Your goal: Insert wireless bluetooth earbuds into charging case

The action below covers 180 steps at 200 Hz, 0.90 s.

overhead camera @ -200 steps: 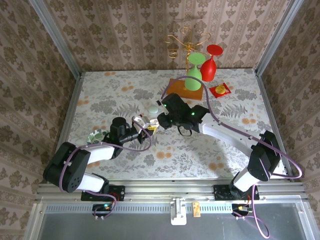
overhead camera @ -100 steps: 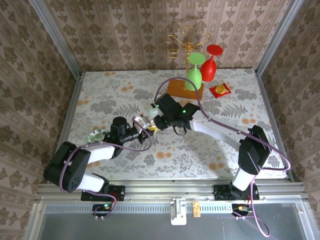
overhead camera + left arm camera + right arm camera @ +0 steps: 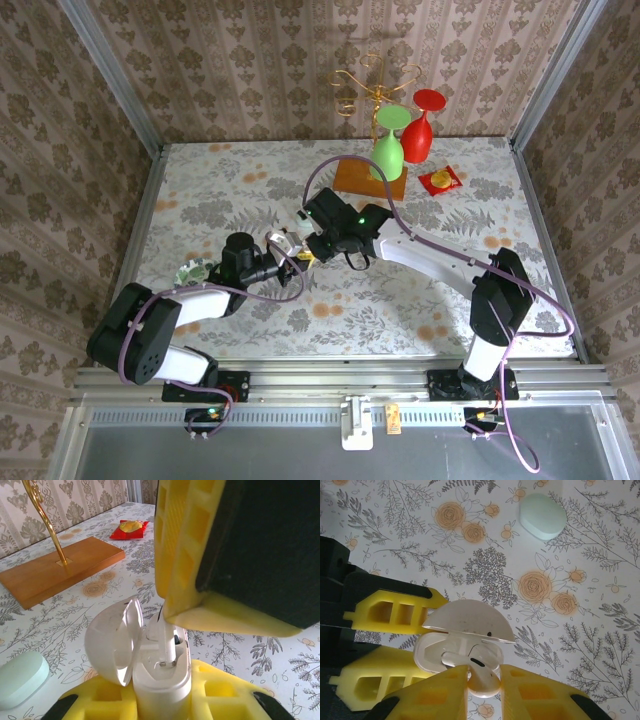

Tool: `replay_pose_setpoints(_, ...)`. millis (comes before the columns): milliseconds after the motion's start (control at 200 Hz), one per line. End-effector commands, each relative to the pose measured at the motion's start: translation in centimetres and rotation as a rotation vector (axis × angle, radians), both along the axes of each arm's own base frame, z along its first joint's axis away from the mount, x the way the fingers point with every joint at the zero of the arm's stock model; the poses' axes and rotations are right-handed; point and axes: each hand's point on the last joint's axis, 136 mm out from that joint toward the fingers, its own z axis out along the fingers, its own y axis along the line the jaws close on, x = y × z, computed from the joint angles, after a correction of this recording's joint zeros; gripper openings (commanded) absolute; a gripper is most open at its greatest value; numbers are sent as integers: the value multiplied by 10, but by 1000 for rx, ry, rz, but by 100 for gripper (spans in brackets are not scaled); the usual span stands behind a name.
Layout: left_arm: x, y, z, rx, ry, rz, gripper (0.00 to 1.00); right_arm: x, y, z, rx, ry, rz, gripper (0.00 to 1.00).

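My left gripper is shut on a white charging case, held upright with its round lid swung open to the left. My right gripper is shut on a white earbud directly over the case. The earbud's stem reaches down into the case's well, its metal tip near the bottom. The right gripper's yellow finger hangs just above the case. In the top view both grippers meet at the case, left of the table's centre.
A mint-green oval case lies shut on the flowered table just behind the grippers. Further back are a wooden base with a gold stand, a green glass, a red glass and a red packet.
The right arm has swung left and brought the earbud over and into the open case. The left arm and the case have stayed where they were.
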Motion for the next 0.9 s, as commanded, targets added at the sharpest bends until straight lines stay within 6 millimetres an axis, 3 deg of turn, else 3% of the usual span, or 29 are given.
replay_pose_setpoints(0,2,-6,10,-10,-50,-28,2,2,-2,2,-42,-16,3,21)
replay_pose_setpoints(545,1,-6,11,-9,-53,-31,2,1,-4,-6,-118,-10,39,21)
replay_pose_setpoints(895,0,-8,10,-3,-53,-39,3,-2,6,-14,-121,16,75,21)
